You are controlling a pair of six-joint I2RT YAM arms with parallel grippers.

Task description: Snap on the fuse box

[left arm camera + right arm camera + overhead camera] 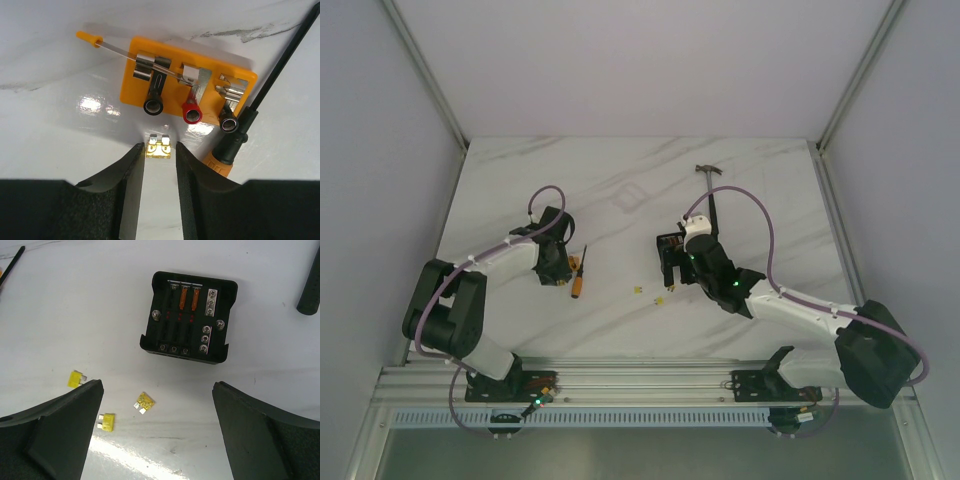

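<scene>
While our left gripper (pixel 160 156) hangs low over the marble table (pixel 60 130), its jaws stand at a narrow gap. A small yellow fuse (pixel 158 149) lies right at their mouth, between the two fingertips. Whether the pads press on it we cannot tell. Just beyond that fuse, ahead of the jaws, sits a flat orange block (pixel 145 60) with three clips holding a black, a red and a black terminal. A glass tube (pixel 115 48) with an orange cap sticks out past the block's edge. A screwdriver (pixel 227 150) lies just outside one finger, its black shaft running away past the block.

Our right gripper (pixel 156 387) has its jaws spread wide and holds nothing. The fuse box (pixel 189 317) rests flat on the table ahead of those jaws, apart from both fingers. It has no lid on it, and two orange fuses (pixel 189 299) are seated in its far row. Of three loose yellow fuses (pixel 144 402), one lies between the fingers, one just inside a finger and one just ahead of that finger's tip.

From above we see the clear lid (pixel 628 197) well beyond both grippers, apart from the box, and a hammer (pixel 710 185) beyond the right jaws.
</scene>
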